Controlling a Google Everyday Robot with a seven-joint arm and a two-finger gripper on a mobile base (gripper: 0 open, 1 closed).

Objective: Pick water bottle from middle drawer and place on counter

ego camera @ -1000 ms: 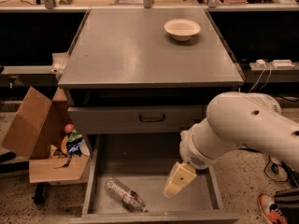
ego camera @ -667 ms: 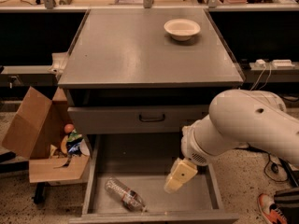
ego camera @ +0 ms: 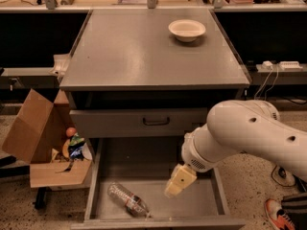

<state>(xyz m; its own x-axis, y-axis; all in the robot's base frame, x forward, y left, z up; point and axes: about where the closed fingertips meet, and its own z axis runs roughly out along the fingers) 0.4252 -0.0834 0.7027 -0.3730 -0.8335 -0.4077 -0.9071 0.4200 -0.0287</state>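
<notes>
Cabinet seen from the front and above. The middle drawer [ego camera: 196, 202] is pulled out, its grey floor exposed. The water bottle [ego camera: 127, 200] lies on its side on the drawer floor toward 7 o'clock, close to the front wall. It is angled, one end pointing to about 10 o'clock and the other to about 4 o'clock. The claw [ego camera: 179, 181] hangs over the drawer's middle, at roughly 2 o'clock from the bottle. It is near the bottle but apart from it and holds nothing. Whether the claw is apart or together: cannot tell from here, since it shows only as a pale yellowish block. The white arm [ego camera: 249, 133] reaches in from 3 o'clock, across the drawer's right wall. Above the open drawer sits a closed drawer front [ego camera: 134, 123] with a black handle [ego camera: 156, 121]. The counter [ego camera: 144, 51] carries a pale bowl [ego camera: 186, 30] toward 1 o'clock, well apart from everything below. On the floor at 9 o'clock of the cabinet stands an open cardboard box [ego camera: 33, 133] with some coloured items in it. A shoe [ego camera: 276, 212] shows at 4 o'clock.
</notes>
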